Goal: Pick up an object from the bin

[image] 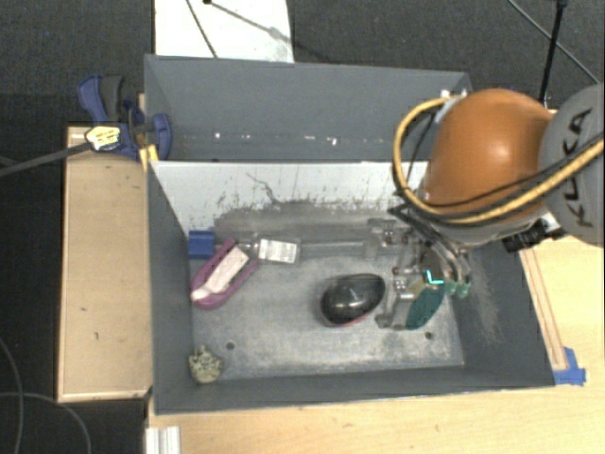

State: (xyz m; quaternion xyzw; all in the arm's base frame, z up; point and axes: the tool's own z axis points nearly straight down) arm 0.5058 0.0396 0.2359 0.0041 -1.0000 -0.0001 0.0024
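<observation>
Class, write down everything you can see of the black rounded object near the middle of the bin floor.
The black rounded object is a glossy dome, plastic by its look, with a light glint on top and a thin pinkish edge underneath. It lies on the grey bin floor, right of centre. The gripper is close on its right; whether they touch is unclear.

That glossy orange-brown dome cover (487, 145) caps the wrist, a yellow-and-black cable (399, 154) looped round it; white arm link (579, 145) with black lettering; grey metal gripper (408, 312) with a teal-green part.
</observation>
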